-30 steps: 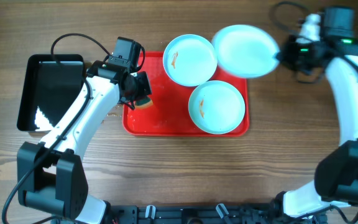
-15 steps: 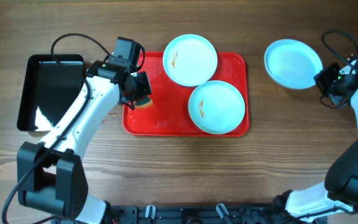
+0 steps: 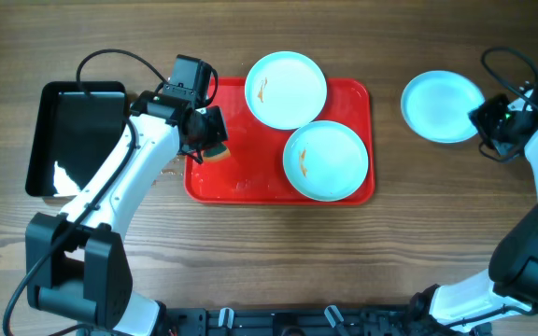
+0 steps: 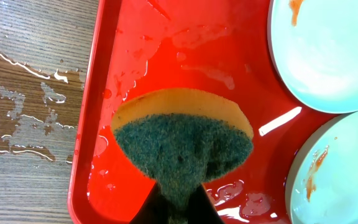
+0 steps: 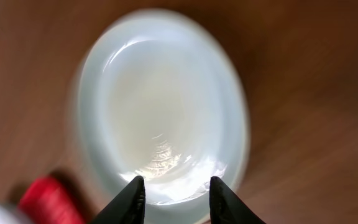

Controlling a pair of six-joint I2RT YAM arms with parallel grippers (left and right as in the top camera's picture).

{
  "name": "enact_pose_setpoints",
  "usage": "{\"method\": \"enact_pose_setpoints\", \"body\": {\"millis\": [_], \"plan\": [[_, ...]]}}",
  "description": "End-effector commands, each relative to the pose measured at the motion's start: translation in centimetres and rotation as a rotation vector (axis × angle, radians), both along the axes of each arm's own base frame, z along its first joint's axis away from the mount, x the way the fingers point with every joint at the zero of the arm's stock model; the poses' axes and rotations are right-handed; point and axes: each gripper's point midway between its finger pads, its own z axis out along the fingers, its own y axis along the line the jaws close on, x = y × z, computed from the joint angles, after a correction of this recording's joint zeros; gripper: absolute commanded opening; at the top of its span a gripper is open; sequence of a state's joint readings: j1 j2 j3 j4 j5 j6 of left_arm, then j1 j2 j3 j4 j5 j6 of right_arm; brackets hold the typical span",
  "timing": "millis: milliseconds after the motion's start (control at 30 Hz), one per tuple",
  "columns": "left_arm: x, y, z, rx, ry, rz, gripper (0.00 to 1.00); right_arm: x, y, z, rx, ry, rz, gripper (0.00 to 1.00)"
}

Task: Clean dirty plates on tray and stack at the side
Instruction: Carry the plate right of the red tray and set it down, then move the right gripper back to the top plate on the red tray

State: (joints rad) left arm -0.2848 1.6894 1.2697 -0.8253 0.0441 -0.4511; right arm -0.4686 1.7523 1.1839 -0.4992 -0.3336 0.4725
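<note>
Wooden table (image 3: pixel 269 252) seen from above, w/ a red tray (image 3: pixel 241 177) at centre & a smaller black tray (image 3: pixel 35 149) well off to its left. Two plates sit in the red tray's right half. The rear plate (image 3: pixel 286 89) overhangs the tray's far rim. The front plate (image 3: pixel 325 161) is just nearer, rims touching or nearly so. Both carry small orange smears on their left side. A third, the side plate (image 3: pixel 442 105), lies on bare wood right of the tray, well apart from it, no smear visible.

Left gripper (image 4: pixel 178 208) is clamped on a sponge (image 4: pixel 182 143), yellow foam w/ green scouring face, over the tray's wet left part. Can't tell if the sponge touches the tray floor. Water (image 4: pixel 17 112) beads on the wood just outside the tray's left rim.

Right gripper (image 5: pixel 178 186) sits at the side plate's right edge, fingers spread, nothing pinched btwn them. Wrist view is blurred.

Judgement: one plate looks cleaned & set down as the stack's base, and two dirty ones are left. Next move prob. needs the right arm to reach over to the tray, grip a dirty plate by its rim & present it so the sponge can scrub the smear. Wet rims may slip, so a firm bite is needed.
</note>
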Motion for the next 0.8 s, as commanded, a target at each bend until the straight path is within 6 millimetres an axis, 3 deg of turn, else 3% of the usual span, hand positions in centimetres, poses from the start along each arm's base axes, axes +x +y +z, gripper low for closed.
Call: {"method": "enact_pose_setpoints", "body": {"millis": [0,133,267,333,500,633,767], "plan": [[0.1,-0.2,0.2,-0.015,-0.006,0.002,0.04,2.6,6.4,2.7,0.154,-0.137,0.241,0.36],[0.0,-0.2,0.2,-0.015,-0.005,0.002,0.04,4.3,10.9,5.5,0.124,-0.196,0.37,0.43],[0.0,-0.2,0.0,-0.015,-0.005,0.002,0.04,5.8,16.5,8.3,0.013,-0.231,0.544,0.74],[0.0,-0.2,0.0,-0.016,-0.006,0.003,0.04,6.1,18.2,8.6,-0.092,-0.211,0.587,0.85],[0.5,-0.3,0.1,-0.022,-0.028,0.003,0.04,5.6,21.4,5.9,-0.354,-0.02,0.726,1.0],[0.7,-0.4,0.2,-0.025,-0.037,0.002,0.04,5.6,23.6,1.7,-0.338,0.129,0.837,0.99],[0.6,-0.4,0.2,-0.023,-0.031,0.003,0.04,7.0,25.8,-2.3,-0.266,0.123,0.909,0.92]]}}
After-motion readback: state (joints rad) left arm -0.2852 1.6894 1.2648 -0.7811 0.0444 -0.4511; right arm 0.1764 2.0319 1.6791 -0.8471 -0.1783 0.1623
